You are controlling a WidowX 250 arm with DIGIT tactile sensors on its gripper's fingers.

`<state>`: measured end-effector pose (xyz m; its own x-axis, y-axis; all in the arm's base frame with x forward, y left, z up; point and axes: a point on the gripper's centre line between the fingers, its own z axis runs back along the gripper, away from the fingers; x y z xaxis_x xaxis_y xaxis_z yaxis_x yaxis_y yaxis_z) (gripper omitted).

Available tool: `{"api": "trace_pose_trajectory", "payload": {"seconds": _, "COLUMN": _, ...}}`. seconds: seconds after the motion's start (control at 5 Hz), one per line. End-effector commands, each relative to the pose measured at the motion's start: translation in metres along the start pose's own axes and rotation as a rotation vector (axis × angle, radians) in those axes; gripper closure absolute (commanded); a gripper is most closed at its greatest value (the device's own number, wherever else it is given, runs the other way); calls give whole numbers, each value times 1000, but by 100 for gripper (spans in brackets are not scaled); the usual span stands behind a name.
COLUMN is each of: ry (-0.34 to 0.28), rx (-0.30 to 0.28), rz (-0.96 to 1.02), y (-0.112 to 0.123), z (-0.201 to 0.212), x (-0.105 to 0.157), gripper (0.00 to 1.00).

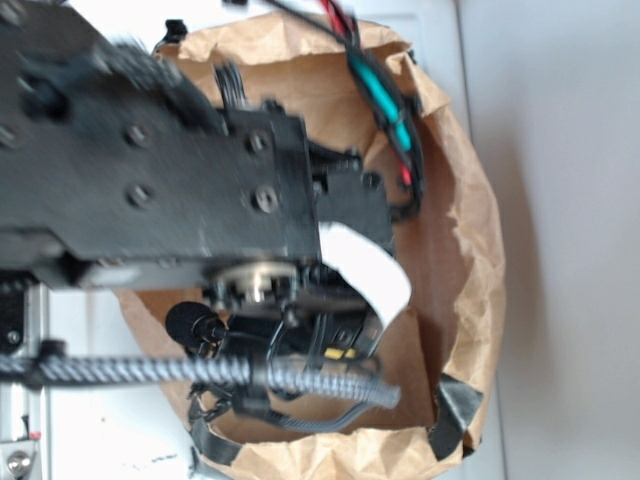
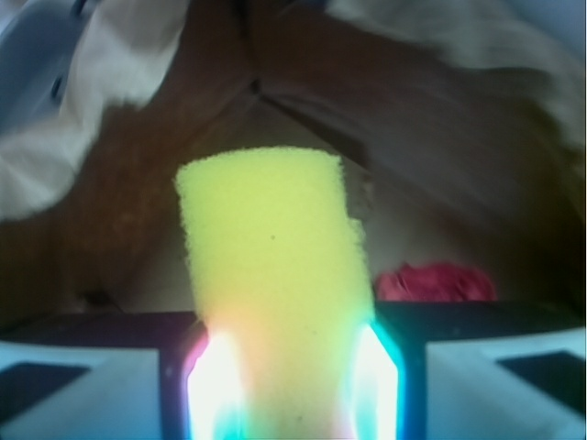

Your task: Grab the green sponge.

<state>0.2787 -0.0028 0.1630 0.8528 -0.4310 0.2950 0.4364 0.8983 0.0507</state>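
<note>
Exterior view: the black robot arm [image 1: 160, 170] reaches into the brown paper bag [image 1: 470, 230]; fingers and sponge are hidden.

Wrist view: the gripper [image 2: 293, 385] fingers [image 2: 213, 390] are clamped on the green sponge [image 2: 275, 266], which stands upright inside the bag. A red paper wad [image 2: 436, 282] lies behind.

**Two views: one above the bag, one inside it**

The exterior camera looks steeply down from close above the arm [image 1: 150, 170], whose black body fills the left and centre of the view. Around it shows the rim of a brown paper bag [image 1: 470, 230] on a pale tabletop [image 1: 570, 200].

The wrist camera sits at the gripper [image 2: 292, 367] and faces forward along it, very near. It sees the sponge [image 2: 271, 266] close up, brown bag walls behind it and a red wad [image 2: 436, 282] low on the right.

Both views share the bag's inside.
</note>
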Motion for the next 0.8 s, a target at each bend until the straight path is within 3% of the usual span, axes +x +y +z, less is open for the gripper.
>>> {"api": "trace_pose_trajectory", "payload": {"seconds": 0.0, "ry": -45, "rx": 22, "rz": 216, "y": 18, "z": 39, "x": 14, "gripper": 100}}
{"api": "trace_pose_trajectory", "payload": {"seconds": 0.6, "ry": -25, "rx": -2, "rz": 212, "y": 21, "z": 39, "x": 22, "gripper": 100}}
